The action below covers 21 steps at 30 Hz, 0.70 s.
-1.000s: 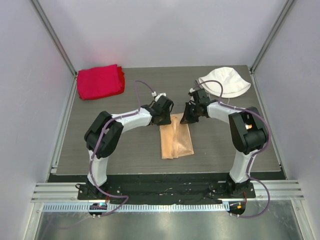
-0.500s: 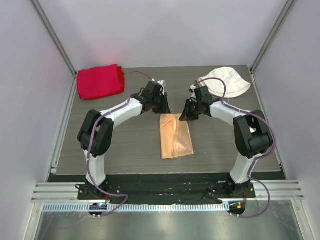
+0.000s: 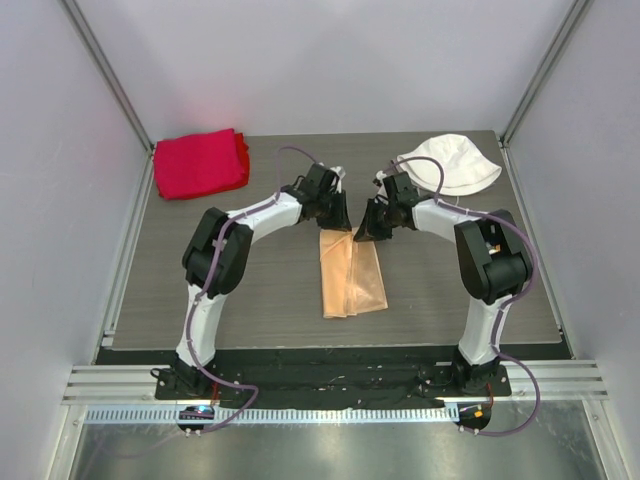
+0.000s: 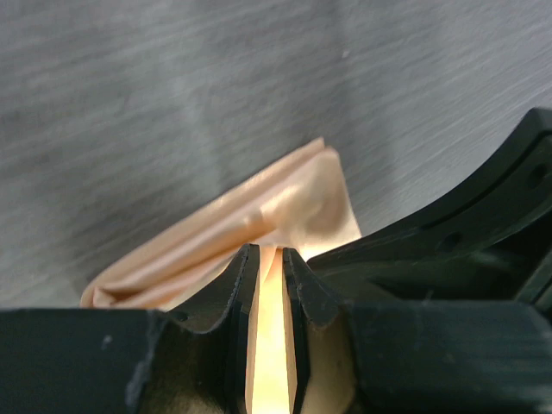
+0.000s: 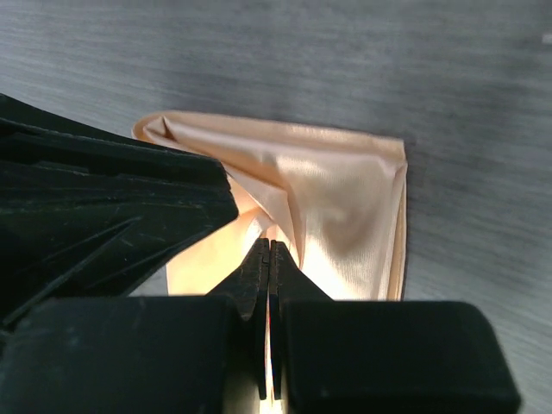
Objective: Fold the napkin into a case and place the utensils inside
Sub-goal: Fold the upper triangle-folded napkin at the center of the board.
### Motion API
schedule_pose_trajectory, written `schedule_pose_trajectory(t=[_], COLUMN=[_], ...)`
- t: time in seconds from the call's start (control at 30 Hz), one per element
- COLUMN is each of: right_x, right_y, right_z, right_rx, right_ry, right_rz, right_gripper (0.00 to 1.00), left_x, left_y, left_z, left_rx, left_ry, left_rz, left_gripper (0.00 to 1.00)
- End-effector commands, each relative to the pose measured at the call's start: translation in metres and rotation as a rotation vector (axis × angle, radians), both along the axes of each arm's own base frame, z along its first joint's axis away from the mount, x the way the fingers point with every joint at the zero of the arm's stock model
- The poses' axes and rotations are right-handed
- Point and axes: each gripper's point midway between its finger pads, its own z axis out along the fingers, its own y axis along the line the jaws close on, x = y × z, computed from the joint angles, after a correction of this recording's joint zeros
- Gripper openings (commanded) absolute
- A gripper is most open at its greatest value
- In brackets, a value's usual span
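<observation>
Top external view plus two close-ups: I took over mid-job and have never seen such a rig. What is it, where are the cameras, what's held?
Two jointed robot arms are bolted at a grey table's near edge, each ending in a two-finger pincer. The wide picture looks down from above and behind them; each close-up comes from a camera on one wrist. On the table lie a thick red folded cloth, a white bucket hat and a shiny peach-tan satin napkin folded into a narrow strip. The right pincer is shut on the napkin's far end. The left pincer shows a slit between its jaws with peach cloth in it; whether it grips is unclear.
</observation>
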Motion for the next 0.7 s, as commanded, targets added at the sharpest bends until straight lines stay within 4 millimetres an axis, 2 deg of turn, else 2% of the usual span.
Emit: schedule_pose_trajectory(t=[0.0,0.13,0.17,0.27,0.37,0.4,0.43,0.53,0.6,0.63,0.67], right_x=[0.03,0.041,0.043,0.049,0.053,0.054,0.056,0.055,0.05,0.044,0.04], right_y=[0.01,0.01,0.01,0.013,0.016,0.016,0.016,0.011,0.005,0.001,-0.001], right_z=[0.017,0.015,0.009,0.009,0.01,0.015,0.017,0.025,0.026,0.027,0.027], right_rx=[0.025,0.006,0.003,0.012,0.017,0.018,0.016,-0.001,-0.018,-0.023,-0.028], right_ry=[-0.085,-0.101,-0.09,-0.091,-0.097,-0.108,-0.113,-0.117,-0.101,-0.098,-0.092], right_rz=[-0.007,-0.016,-0.014,-0.015,-0.009,-0.01,-0.014,-0.033,-0.061,-0.07,-0.082], right_gripper=[0.01,0.01,0.01,0.01,0.01,0.01,0.01,0.01,0.01,0.02,0.06], left_x=[0.022,0.025,0.024,0.024,0.023,0.025,0.018,0.008,-0.004,0.0,-0.007], left_y=[-0.012,-0.015,-0.014,-0.013,-0.005,-0.001,0.007,0.021,0.024,0.034,0.029], left_z=[0.02,0.019,0.014,0.02,0.039,0.059,0.055,0.068,0.067,0.066,0.065], left_rx=[-0.02,-0.017,-0.011,0.003,0.008,0.003,0.024,0.071,0.124,0.2,0.238], left_ry=[-0.068,-0.075,-0.06,-0.059,-0.098,-0.141,-0.133,-0.182,-0.196,-0.235,-0.257], left_rz=[-0.01,-0.026,-0.03,-0.034,-0.007,0.016,0.027,0.052,0.027,0.071,0.057], left_gripper=[0.2,0.22,0.22,0.23,0.25,0.28,0.3,0.37,0.38,0.37,0.36])
